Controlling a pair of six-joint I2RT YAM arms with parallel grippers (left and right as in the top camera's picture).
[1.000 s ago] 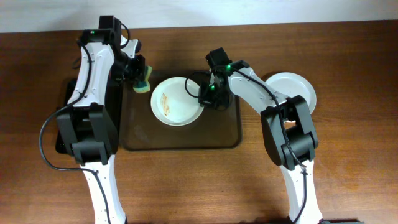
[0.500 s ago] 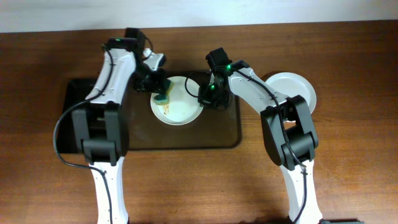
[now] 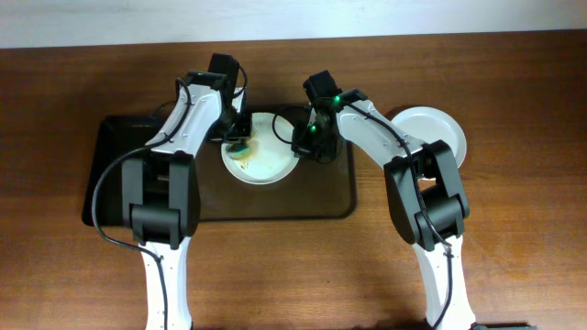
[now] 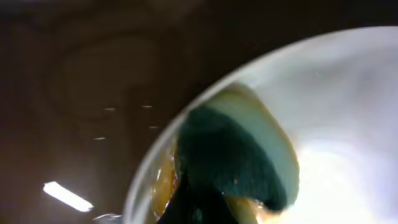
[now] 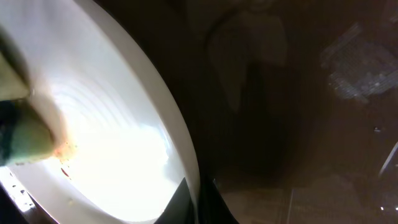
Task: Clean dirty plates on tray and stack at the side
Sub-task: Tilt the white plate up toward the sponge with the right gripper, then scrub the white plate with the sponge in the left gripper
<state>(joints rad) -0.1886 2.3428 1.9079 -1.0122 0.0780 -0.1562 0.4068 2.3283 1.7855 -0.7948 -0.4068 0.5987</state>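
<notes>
One white plate [image 3: 271, 163] with orange-brown smears lies at the back of the brown tray [image 3: 266, 203]. My left gripper [image 3: 238, 139] is shut on a green-and-yellow sponge [image 3: 241, 147] that presses on the plate's left part. From the left wrist, the sponge [image 4: 239, 155] sits on the plate [image 4: 348, 112] beside an orange smear [image 4: 165, 183]. My right gripper [image 3: 304, 145] is shut on the plate's right rim. In the right wrist view the rim [image 5: 186, 168] runs between the dark fingers [image 5: 214, 205], and the sponge [image 5: 22, 134] shows at the left edge. A second, clean-looking plate [image 3: 431, 133] rests on the table to the right.
A narrow black tray [image 3: 99, 174] lies against the brown tray's left side, partly under my left arm. Bare wooden table [image 3: 514, 229] surrounds both trays. The front half of the brown tray holds nothing.
My left gripper has carried the sponge rightward and down onto the plate. The right gripper and the plate have stayed put.
</notes>
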